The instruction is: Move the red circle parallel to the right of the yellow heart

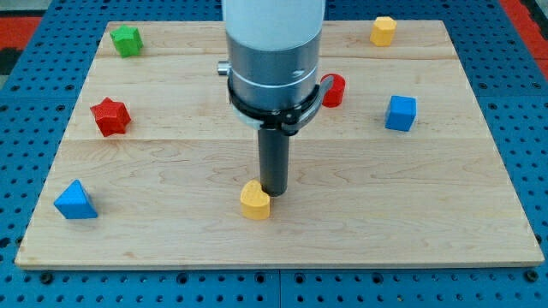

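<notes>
- wooden table [171, 171] on a blue pegboard base [522, 103], 7 blocks spread over it
- no gripper on this arm; it ends in a dark rod, nothing to open, close or hold
- my tip [274, 192] sits at the lower centre, just beside the yellow heart [254, 200], at its upper right edge; touching or a hair apart, cannot tell
- red circle [333, 90] lies up and to the view's right of the heart, well apart from it, partly hidden behind the arm's grey collar [272, 81]
- red star [110, 116] at the view's left, mid height
- green star-like block [127, 40] in the top left corner
- blue triangle [75, 200] at the lower left, near the table edge
- blue cube [400, 112] right of the red circle, near it but not touching
- yellow hexagon-like block [383, 31] at the top right
</notes>
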{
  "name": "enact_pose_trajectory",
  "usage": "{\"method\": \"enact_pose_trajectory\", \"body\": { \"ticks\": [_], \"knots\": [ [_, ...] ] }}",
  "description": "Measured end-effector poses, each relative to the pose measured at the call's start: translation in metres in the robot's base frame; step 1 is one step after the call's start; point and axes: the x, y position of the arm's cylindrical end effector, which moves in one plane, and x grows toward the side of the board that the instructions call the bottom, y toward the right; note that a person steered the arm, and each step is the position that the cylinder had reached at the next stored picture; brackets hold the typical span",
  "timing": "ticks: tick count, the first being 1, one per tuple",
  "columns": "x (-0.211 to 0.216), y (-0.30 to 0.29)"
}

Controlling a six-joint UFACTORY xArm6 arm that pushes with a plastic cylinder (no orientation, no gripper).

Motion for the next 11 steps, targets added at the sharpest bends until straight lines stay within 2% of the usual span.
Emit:
{"method": "enact_pose_trajectory", "body": {
  "ticks": [1,2,3,4,5,7,9,11],
  "knots": [
    [-0.037,0.046],
    [-0.104,0.049],
    [-0.158,0.003],
    [-0.198,0.034],
    [-0.183,0.114],
    [-0.083,0.123],
    [-0.078,0.170],
    [-0.002,0.183]
  ]
}}
